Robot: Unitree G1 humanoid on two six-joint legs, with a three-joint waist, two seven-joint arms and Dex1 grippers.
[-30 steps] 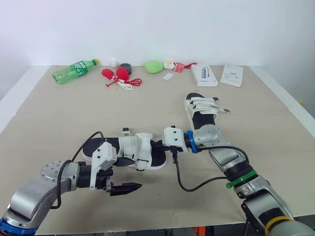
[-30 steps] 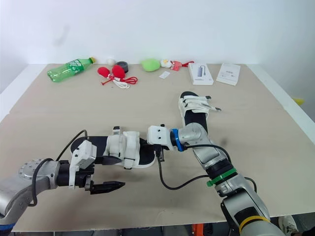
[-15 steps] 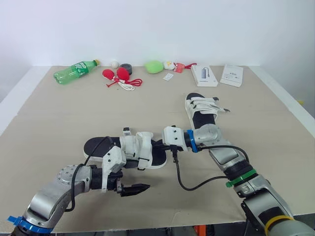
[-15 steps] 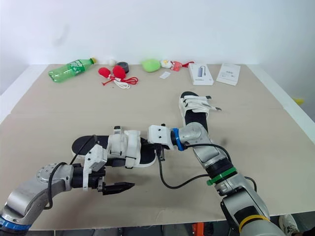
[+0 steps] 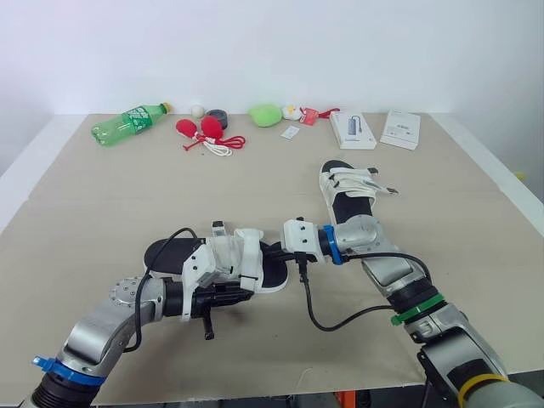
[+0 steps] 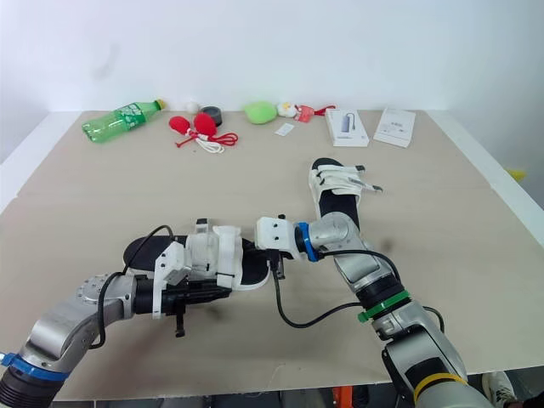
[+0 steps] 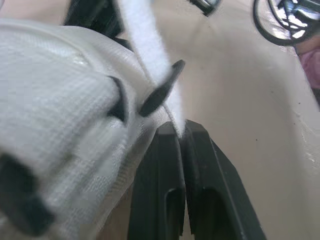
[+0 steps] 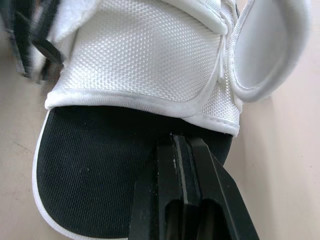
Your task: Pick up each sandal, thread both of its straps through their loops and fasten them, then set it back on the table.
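two grippers on the near sandal

the near sandal (image 5: 170,252) lies on the table (image 5: 102,204) just ahead of me, long axis running left to right, its bare black footbed end toward my left. my left gripper (image 7: 182,131) is pinched tight on a white strap (image 7: 145,45). my right gripper (image 8: 184,142) is shut, its tips resting on the sole's opposite end. the far sandal (image 5: 348,204) lies lengthwise away from me, straps at its far end.

A green bottle (image 5: 127,122) and tape roll (image 5: 218,116) sit far back.
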